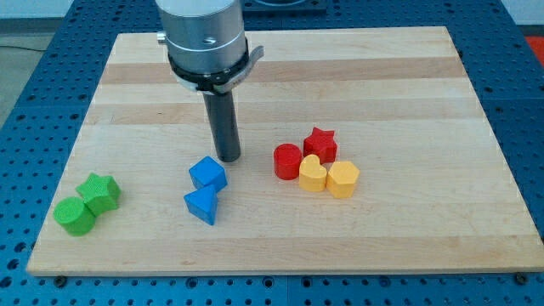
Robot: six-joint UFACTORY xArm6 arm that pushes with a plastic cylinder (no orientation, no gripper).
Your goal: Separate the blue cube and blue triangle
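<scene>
Logging position: my tip [228,157] stood just above and right of the blue cube [207,174], possibly touching it. Blue triangle [202,206] lay directly below the cube, apparently in contact. No gripper fitted; nothing held. Table [408,76] carried both.

Eight small coloured blocks lie on the one pale wooden surface [280,59], two of each colour. Two are blue: one blue cube [207,174] and one blue triangle [201,206]. Two are red: one red cylinder [287,161] and one red star [320,143]. Two are yellow: one yellow heart [313,174] and one yellow hexagon [342,179]. Two are green: one green cylinder [74,215] and one green star [99,192].
</scene>
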